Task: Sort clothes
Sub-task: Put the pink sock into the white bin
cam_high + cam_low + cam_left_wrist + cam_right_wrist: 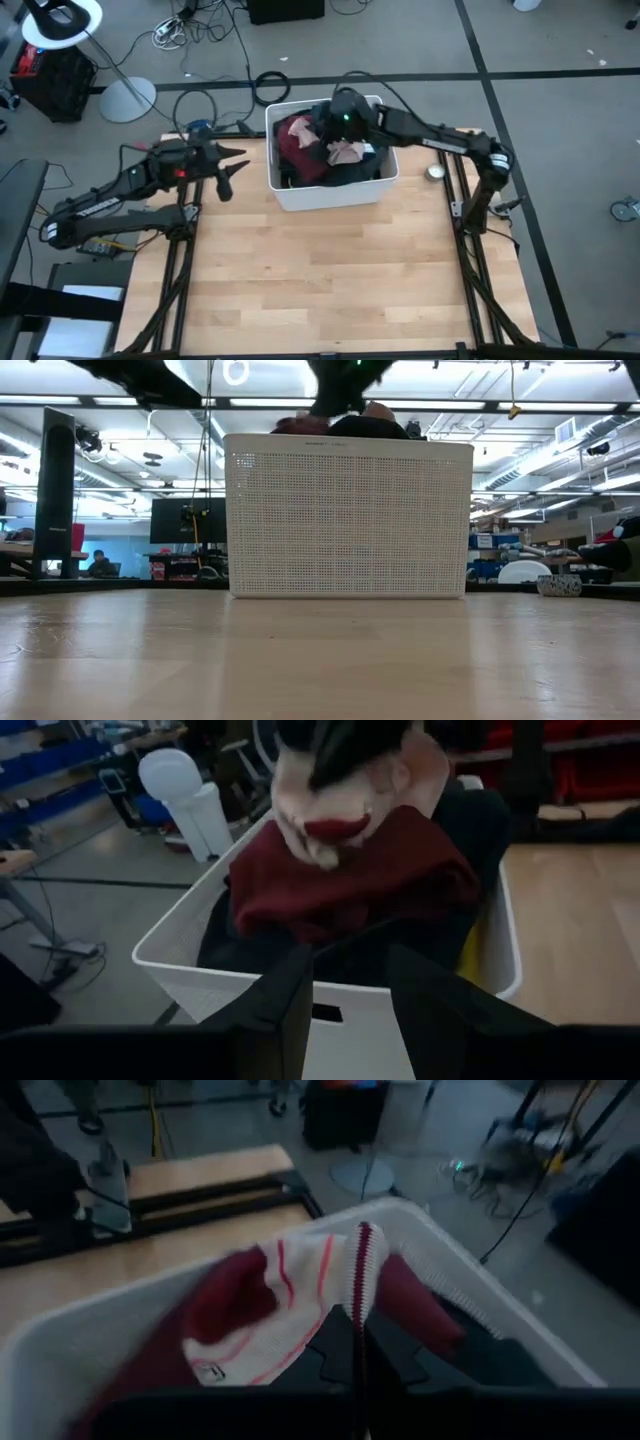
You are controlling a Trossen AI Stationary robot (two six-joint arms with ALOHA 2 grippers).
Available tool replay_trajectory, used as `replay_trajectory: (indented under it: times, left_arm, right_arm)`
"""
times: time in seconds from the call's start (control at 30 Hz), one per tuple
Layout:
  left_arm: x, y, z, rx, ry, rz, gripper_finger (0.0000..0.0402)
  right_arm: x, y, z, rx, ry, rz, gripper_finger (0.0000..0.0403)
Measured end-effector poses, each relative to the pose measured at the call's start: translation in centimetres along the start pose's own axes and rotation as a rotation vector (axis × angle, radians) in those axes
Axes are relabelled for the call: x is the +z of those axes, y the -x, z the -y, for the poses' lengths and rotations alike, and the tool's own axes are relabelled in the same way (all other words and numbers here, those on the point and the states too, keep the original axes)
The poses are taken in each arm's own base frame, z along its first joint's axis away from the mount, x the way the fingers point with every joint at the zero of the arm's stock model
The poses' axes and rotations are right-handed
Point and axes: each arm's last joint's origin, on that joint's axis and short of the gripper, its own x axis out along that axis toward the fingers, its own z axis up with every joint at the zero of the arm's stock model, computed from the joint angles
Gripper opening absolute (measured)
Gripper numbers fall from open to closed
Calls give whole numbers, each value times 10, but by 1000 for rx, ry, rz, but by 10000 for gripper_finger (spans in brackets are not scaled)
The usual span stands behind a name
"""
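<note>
Maroon, dark and pale fabric fills the white bin [330, 190] in your high view: the clothes [318, 150] are all inside it, none laid out on the tabletop [320, 270], so the sorting looks barely begun. Your right gripper [338, 118] hangs over the pile at the bin's far side; your left gripper [232, 168] waits beside the bin, fingers spread and empty.

Low view: only the bin's mesh wall and a hump of fabric above its rim (the tabletop in front is bare wood).

Left wrist view: a maroon garment [350, 875] lies on top, with dark pieces under it.

Right wrist view: your right fingers are pressed together on a pale red-striped piece [290, 1315], lifting its edge out of the heap.
</note>
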Motion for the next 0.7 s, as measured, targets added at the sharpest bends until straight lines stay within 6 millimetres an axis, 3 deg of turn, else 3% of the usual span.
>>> replay_trajectory:
  times: [0.13, 0.4, 0.57, 0.7]
  left_arm:
    - [-10, 12, 1, 6, 46, 32, 137]
    - [-24, 24, 4, -14, 106, 72, 137]
    - [-23, 30, 3, -17, 109, 112, 137]
    - [-21, 33, 3, -13, 111, 144, 137]
  right_arm:
    - [-24, -33, 12, 21, -17, -65, 2]
    - [-98, -108, 16, 88, -125, -169, 2]
    - [-147, -126, 23, 93, -232, -209, 2]
    - [-164, -126, 26, 120, -230, -239, 2]
